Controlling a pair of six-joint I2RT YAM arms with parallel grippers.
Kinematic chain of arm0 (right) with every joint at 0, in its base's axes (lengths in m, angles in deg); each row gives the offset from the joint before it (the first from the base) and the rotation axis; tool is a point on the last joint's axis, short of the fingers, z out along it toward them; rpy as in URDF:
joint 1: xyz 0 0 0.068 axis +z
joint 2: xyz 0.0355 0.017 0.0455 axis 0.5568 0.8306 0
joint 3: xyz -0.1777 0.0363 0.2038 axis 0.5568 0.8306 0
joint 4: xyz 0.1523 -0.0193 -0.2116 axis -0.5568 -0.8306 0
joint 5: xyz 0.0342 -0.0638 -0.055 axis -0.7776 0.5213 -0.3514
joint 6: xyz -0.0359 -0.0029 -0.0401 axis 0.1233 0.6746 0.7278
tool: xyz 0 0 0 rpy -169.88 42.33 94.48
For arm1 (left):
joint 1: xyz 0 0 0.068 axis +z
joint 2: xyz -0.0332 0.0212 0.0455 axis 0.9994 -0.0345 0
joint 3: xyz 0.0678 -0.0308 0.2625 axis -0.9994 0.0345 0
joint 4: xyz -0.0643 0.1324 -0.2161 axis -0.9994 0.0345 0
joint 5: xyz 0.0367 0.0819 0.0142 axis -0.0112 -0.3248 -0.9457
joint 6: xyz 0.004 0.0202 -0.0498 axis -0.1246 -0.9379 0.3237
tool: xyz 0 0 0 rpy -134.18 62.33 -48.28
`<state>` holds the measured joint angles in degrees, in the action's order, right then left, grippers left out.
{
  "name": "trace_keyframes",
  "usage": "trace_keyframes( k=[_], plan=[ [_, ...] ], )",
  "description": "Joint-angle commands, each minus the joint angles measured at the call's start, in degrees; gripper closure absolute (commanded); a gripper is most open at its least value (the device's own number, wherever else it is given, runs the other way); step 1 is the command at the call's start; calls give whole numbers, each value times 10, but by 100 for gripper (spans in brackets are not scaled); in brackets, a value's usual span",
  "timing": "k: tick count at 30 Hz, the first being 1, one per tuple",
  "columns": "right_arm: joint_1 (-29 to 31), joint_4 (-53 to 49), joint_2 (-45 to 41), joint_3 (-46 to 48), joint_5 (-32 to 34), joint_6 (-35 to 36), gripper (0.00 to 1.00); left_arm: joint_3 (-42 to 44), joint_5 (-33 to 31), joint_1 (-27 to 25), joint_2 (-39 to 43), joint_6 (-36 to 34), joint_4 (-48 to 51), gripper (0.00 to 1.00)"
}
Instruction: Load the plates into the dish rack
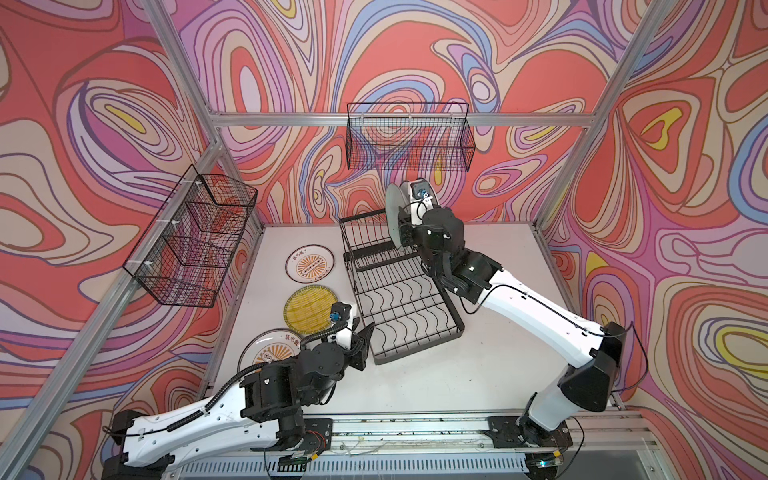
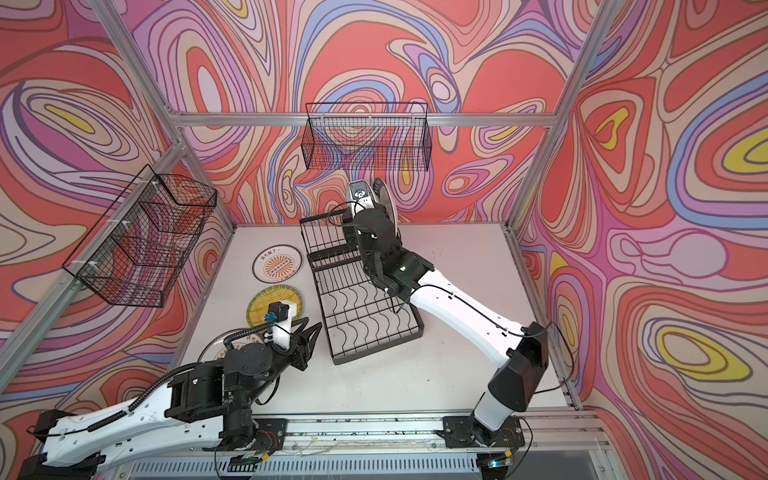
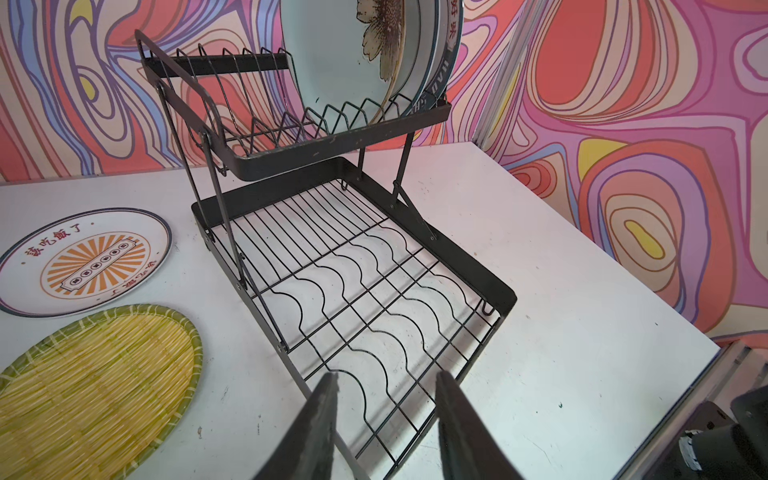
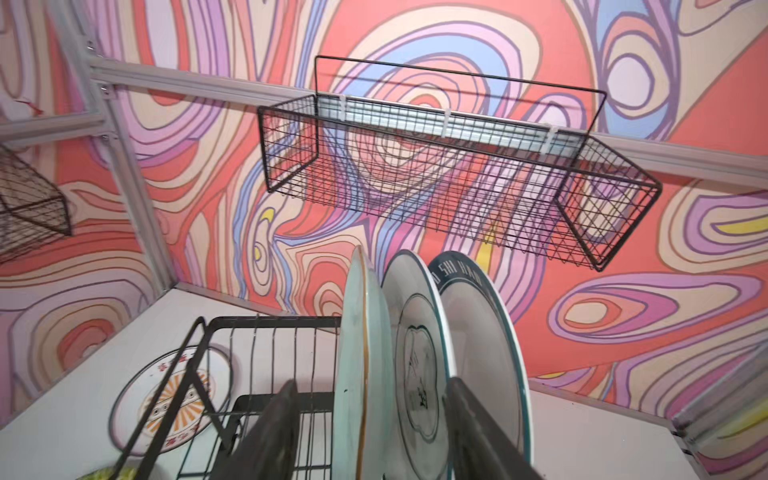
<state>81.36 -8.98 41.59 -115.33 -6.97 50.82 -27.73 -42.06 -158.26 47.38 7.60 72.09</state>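
The black dish rack (image 1: pixel 419 345) stands mid-table. Three plates stand upright in its raised tier: pale green floral (image 4: pixel 357 332), cloud-outline (image 4: pixel 415 340) and dark-lettered rim (image 4: pixel 482 332). My right gripper (image 4: pixel 372 382) is open at that tier, its jaws on either side of the green and cloud plates with gaps showing. Left of the rack, a sunburst plate (image 1: pixel 309 266) and a yellow woven plate (image 1: pixel 307 309) lie flat. Another sunburst plate (image 1: pixel 266 353) lies half hidden under my left arm. My left gripper (image 3: pixel 386 376) hovers open and empty over the rack's near left corner.
A black mesh basket (image 1: pixel 195 237) hangs on the left wall and another (image 1: pixel 409 137) on the back wall above the rack. Aluminium frame posts (image 1: pixel 582 145) stand at the table's corners. Bare white table (image 1: pixel 498 345) lies to the right of the rack.
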Motion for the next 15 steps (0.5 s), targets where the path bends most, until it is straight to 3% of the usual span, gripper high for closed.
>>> trace_keyframes(
  k=[1, 9, 15],
  plan=[
    [-5, 3, -27, 22, -92, -18, 40, -7, -23, -4, -2, 15, 25, 58],
    [-34, 12, -85, 75, -217, -50, 39, -21, -72, -3, -2, 48, 79, 54],
    [-60, 20, -123, 128, -257, -81, 37, -30, -93, 0, 12, 87, 135, 49]
  ],
)
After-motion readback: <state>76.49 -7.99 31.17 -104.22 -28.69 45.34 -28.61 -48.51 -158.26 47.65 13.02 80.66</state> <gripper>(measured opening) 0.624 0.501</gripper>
